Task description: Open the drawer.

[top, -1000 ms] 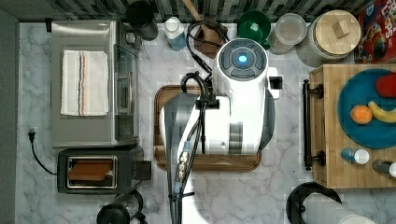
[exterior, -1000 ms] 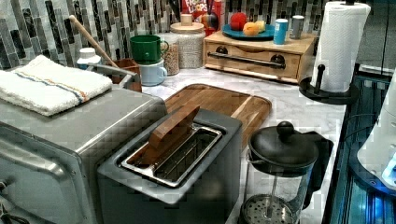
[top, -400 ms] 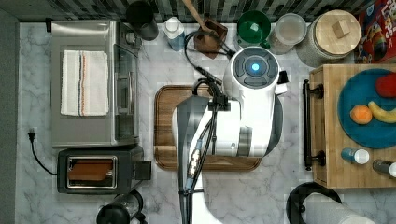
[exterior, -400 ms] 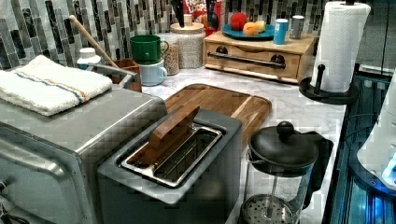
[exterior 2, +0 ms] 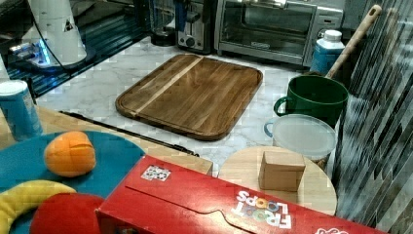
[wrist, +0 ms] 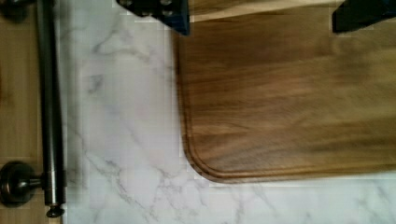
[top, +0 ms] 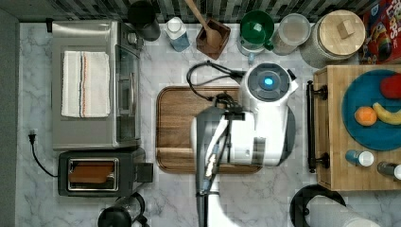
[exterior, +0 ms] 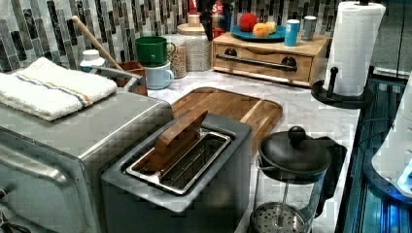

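The drawer [exterior: 265, 59] sat shut in its cabinet [top: 333, 137] at the top view's right, black bar handle [top: 310, 126] facing the wooden tray [top: 177, 127]. On the cabinet top a blue plate [top: 366, 127] held an orange [top: 365, 116], a banana [top: 387, 115] and a red fruit [top: 390, 86]. The utensil holder [top: 213, 34] far back held a wooden spoon [top: 202, 21]. The white arm [top: 265, 120] hung over the tray's right edge, near the handle. The gripper [wrist: 261, 11] pointed down, fingers [wrist: 161, 10] spread wide, holding nothing.
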### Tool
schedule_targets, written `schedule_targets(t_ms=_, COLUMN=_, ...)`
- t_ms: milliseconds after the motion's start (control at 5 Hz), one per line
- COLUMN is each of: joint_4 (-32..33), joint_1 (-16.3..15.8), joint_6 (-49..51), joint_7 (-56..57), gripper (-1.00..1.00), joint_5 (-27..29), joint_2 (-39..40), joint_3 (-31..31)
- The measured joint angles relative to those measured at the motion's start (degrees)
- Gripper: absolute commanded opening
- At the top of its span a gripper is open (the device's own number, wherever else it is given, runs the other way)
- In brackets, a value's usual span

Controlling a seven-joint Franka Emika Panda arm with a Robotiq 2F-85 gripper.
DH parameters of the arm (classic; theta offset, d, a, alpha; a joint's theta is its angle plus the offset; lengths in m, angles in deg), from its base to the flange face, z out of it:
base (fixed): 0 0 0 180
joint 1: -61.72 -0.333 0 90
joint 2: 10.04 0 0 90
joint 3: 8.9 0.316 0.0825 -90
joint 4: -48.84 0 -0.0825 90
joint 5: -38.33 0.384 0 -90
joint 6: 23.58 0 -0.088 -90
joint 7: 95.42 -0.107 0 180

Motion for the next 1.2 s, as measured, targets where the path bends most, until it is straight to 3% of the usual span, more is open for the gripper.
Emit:
schedule_targets(t_ms=400, joint_4=2.4, joint_1=5.2, joint_6=-10.4, joint_7=7.7, gripper=1.0, joint_5=-2.5, joint_2=2.2, joint_3=-2.8)
schedule_targets(t_ms=800, joint_4=2.0, joint_1=9.6, joint_6=-12.1, joint_7=11.5, gripper=1.0, joint_5=-2.7, joint_2=4.9, joint_3=-6.2)
schedule_targets(t_ms=1200, joint_4=2.2, joint_1=11.1, joint_6=-18.9, joint_7=12.5, gripper=1.0, joint_5=-2.8, joint_2=8.4, joint_3=-6.9)
